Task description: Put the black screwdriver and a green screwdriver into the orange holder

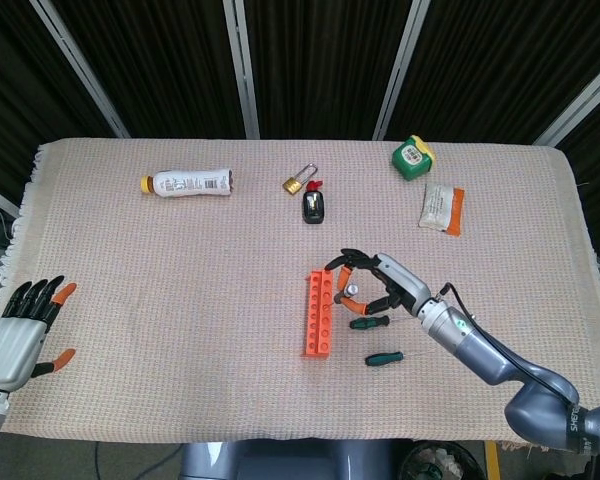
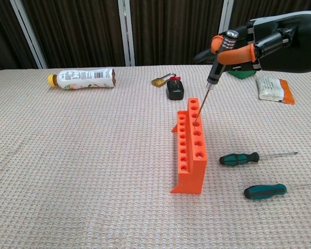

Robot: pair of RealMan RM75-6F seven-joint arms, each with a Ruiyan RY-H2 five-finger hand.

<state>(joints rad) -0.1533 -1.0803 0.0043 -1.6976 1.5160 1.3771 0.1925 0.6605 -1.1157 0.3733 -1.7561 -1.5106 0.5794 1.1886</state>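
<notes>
Above the far end of the orange holder (image 2: 191, 147), the black screwdriver (image 2: 213, 78) is pinched near its top by the right hand (image 2: 238, 46), with the shaft slanting down and its tip at, or just inside, one of the far holes of the taller row; how deep it sits cannot be told. For the step to go well, the shaft is best brought upright over that hole before it is lowered, since a slanted tip is likely to catch on the hole's rim or tip the light holder. The pinch is best loosened only once the tool is judged to stand on its own. To the right of the holder, two green screwdrivers lie flat on the table cloth (image 1: 180, 300): the nearer green screwdriver (image 2: 239, 158) beside the holder's near end, the other green screwdriver (image 2: 265, 191) further toward the front edge. Both of them remain to be placed. Far left of the holder, the left hand (image 1: 18, 332) is held empty with its fingers spread.
</notes>
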